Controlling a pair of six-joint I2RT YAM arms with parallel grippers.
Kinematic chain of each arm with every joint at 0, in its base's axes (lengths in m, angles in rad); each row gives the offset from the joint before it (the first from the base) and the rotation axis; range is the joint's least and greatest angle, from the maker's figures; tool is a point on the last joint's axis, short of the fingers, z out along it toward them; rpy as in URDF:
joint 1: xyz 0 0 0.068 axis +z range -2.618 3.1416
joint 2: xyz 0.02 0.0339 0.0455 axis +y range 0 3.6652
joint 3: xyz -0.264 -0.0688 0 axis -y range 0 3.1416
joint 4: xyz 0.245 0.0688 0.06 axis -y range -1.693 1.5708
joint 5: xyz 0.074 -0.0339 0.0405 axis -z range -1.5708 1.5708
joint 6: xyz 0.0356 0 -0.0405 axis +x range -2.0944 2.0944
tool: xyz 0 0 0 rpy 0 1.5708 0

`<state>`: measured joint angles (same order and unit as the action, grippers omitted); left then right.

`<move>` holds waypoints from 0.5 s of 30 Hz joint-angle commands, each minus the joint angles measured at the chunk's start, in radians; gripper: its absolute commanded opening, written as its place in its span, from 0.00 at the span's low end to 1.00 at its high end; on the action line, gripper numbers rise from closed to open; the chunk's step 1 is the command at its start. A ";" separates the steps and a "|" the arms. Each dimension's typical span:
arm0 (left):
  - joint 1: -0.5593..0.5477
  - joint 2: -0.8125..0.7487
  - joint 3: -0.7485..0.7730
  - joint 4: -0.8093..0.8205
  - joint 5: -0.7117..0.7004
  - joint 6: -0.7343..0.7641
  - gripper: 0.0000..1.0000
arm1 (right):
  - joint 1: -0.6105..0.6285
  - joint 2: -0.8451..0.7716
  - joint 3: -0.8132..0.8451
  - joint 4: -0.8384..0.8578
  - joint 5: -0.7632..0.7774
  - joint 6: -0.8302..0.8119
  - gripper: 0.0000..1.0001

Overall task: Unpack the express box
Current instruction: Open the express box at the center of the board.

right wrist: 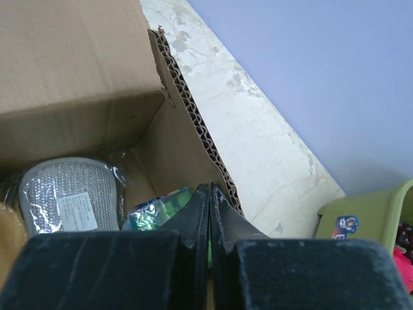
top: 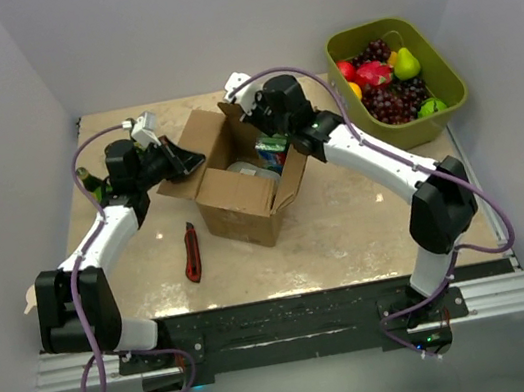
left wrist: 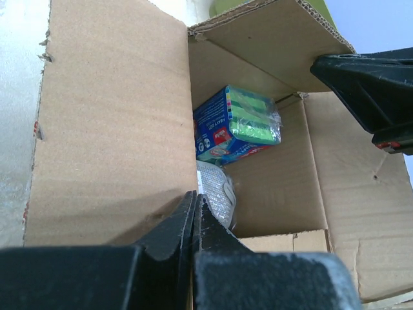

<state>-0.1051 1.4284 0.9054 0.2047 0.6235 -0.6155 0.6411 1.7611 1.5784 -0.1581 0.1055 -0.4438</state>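
The express box (top: 240, 185) is a brown cardboard carton standing open in the middle of the table, flaps spread. Inside it lie a blue and green packet (left wrist: 235, 126) and a silver mesh item in plastic wrap (left wrist: 216, 194). My left gripper (left wrist: 195, 197) is shut, with its tips against the box's left flap (left wrist: 110, 116) at the opening's edge (top: 184, 159). Also shut is my right gripper (right wrist: 210, 188), at the back flap's corrugated edge (right wrist: 193, 116) and just above the packet (right wrist: 155, 210). I see nothing between either pair of fingers.
A red utility knife (top: 191, 252) lies on the table in front of the box's left side. An olive-green tub (top: 443, 83) of fruit stands at the back right. White walls close in the table on three sides.
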 commanded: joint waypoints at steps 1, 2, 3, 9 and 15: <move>-0.010 0.006 -0.005 -0.048 0.002 0.045 0.00 | -0.001 0.009 0.051 0.049 0.008 -0.056 0.01; -0.016 0.007 -0.003 -0.048 0.001 0.046 0.00 | -0.004 0.017 0.033 0.051 0.011 -0.077 0.03; -0.021 0.007 -0.002 -0.048 0.001 0.052 0.00 | -0.009 0.026 0.023 0.060 0.023 -0.090 0.04; -0.044 0.004 -0.008 -0.082 -0.011 0.097 0.00 | -0.130 0.098 0.106 0.045 -0.018 0.069 0.04; -0.048 0.026 -0.016 -0.111 -0.016 0.141 0.00 | -0.202 0.153 0.158 -0.006 -0.139 0.187 0.33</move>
<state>-0.1509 1.4284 0.9058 0.2005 0.6212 -0.5545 0.5198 1.8996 1.6733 -0.1493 0.0002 -0.3542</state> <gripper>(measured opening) 0.012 0.192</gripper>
